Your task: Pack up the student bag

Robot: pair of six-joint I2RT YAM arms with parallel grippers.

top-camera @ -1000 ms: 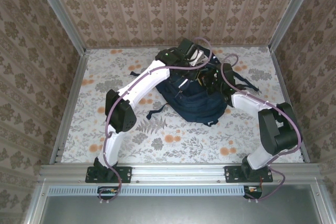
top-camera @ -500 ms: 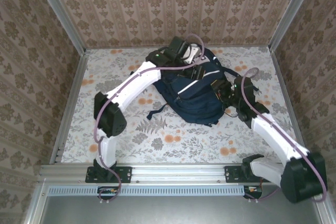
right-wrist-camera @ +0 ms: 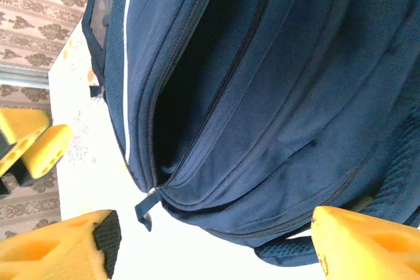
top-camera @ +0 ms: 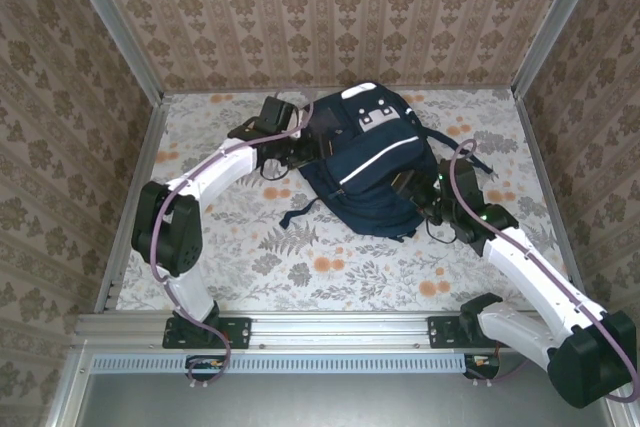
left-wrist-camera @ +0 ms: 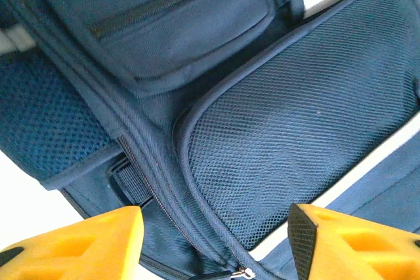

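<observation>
The student bag (top-camera: pixel 375 162) lay flat on the floral table (top-camera: pixel 330 267), toward its far side.
Your left gripper (top-camera: pixel 300 147) sat at the bag's left flank, jaws spread wide over the mesh padding (left-wrist-camera: pixel 295 136) and holding nothing; your right gripper (top-camera: pixel 418 187) faced the bag's near right edge by a zipper (right-wrist-camera: pixel 223 90), jaws likewise wide apart and empty.
</observation>
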